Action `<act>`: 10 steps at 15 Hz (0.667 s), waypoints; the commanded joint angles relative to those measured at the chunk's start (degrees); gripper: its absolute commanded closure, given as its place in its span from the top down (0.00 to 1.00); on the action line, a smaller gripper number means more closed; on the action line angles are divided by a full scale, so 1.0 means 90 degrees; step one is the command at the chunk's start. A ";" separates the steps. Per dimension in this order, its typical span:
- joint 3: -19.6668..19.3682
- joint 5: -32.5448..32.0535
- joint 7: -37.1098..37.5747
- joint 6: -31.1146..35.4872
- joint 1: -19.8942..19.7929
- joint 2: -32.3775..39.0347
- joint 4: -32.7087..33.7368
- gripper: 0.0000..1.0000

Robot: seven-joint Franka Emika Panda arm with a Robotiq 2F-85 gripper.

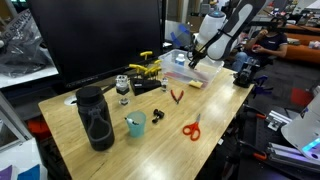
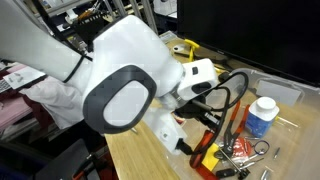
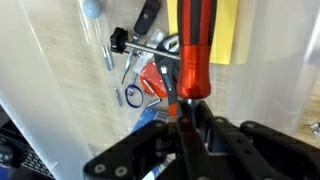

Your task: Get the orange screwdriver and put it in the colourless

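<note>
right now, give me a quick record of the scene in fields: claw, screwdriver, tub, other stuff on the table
claw: shut on the orange screwdriver
orange screwdriver: held over the clear tub, handle pointing away from the claw in the wrist view
clear tub: at the far end of the table, small metal parts inside
other items: orange scissors, red pliers, teal cup, black bottle
task status: screwdriver not yet released into the tub

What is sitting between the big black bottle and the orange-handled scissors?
A small teal cup stands between the tall black bottle and the orange-handled scissors, shown in an exterior view.
</note>
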 commanded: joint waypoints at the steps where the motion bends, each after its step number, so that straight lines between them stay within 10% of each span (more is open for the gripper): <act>1: 0.0125 0.0670 -0.0424 0.0062 -0.0078 -0.0553 0.0479 0.03; 8: 0.0068 0.1676 -0.1051 0.0041 0.0025 -0.1074 0.0919 0.05; 10: 0.0063 0.1894 -0.1214 0.0022 0.0027 -0.1145 0.0984 0.28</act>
